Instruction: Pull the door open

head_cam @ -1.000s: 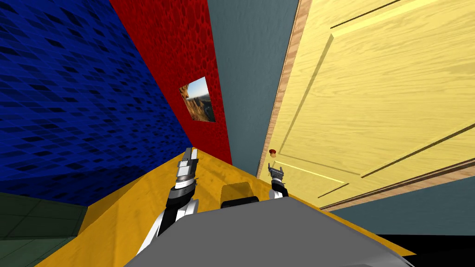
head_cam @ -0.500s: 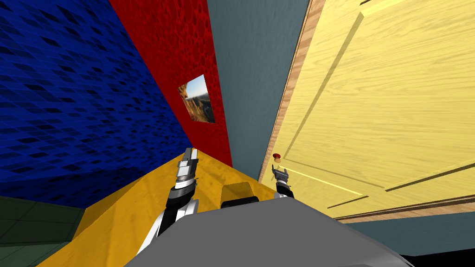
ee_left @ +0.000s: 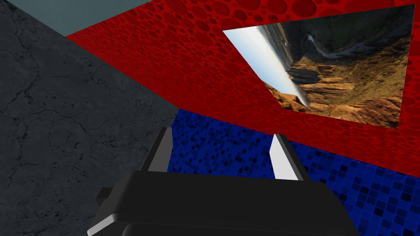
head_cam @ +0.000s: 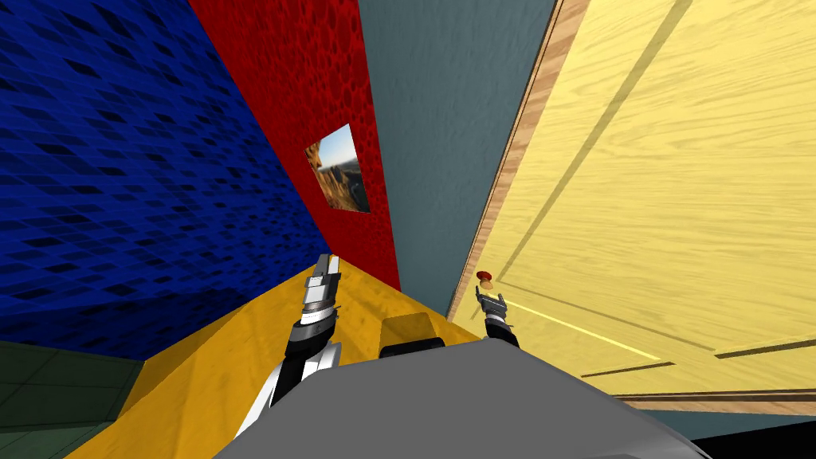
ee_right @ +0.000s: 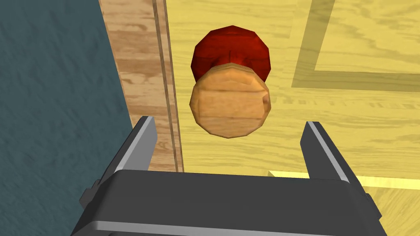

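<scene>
— So, is the right claw (ee_right: 228,123) holding anything?
— No. Its two thin grey fingers (ee_right: 141,139) stand wide apart, with nothing between them. They are open so the knob can fit in.
— What knob?
— The round light brown wooden knob (ee_right: 229,104) on a dark red round base (ee_right: 231,47). It sits just past the fingertips, right in line with the gap. They are not touching it.
— Why is the claw aimed like that?
— I think it wants to slide one finger on each side of the knob, then squeeze. It has to get a good hold before it can pull.
— Where is the knob on the door?
— Near the edge of the big yellow wooden door (ee_right: 348,102), just beside the light brown wooden frame (ee_right: 135,61). Past the frame is a grey-blue wall (ee_right: 53,102). The door looks shut, flat in its frame.
— And the other claw?
— The left claw (head_cam: 325,267) is held out in front, well apart from the door, fingers open and empty. I guess it is out of the way so the right one has room.
</scene>
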You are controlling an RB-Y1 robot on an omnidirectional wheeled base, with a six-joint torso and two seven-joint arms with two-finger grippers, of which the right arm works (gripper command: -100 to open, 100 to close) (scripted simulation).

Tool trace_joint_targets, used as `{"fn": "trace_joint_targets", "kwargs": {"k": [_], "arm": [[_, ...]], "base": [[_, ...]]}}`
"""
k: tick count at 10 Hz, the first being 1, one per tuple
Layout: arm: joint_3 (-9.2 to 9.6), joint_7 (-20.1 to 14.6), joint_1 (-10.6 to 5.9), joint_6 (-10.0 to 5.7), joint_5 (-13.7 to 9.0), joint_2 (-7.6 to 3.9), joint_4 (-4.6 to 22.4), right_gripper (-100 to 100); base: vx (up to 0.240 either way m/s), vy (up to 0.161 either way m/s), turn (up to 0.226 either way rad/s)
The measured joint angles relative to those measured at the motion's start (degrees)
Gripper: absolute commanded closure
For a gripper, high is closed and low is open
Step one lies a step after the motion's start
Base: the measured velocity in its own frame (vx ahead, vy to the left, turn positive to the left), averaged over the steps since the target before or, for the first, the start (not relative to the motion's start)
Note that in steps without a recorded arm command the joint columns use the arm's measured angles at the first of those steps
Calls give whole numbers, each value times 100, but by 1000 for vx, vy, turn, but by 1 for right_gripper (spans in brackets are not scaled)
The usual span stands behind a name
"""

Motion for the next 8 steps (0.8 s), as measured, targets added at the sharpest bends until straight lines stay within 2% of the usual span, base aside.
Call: {"fn": "trace_joint_targets", "kwargs": {"k": [1,2,4,5,8], "arm": [[17,-155,-43,-70,3,-101,182,-100],[16,-287,70,-88,-11,-212,147,-100],[3,-496,170,-80,-44,-412,158,-100],[0,-516,173,-73,-47,-424,154,100],[2,-492,162,-76,-43,-417,158,100]], "base": [[136,-15,32],[154,-12,38],[150,-6,20],[-16,-2,-13],[-26,1,9]]}}
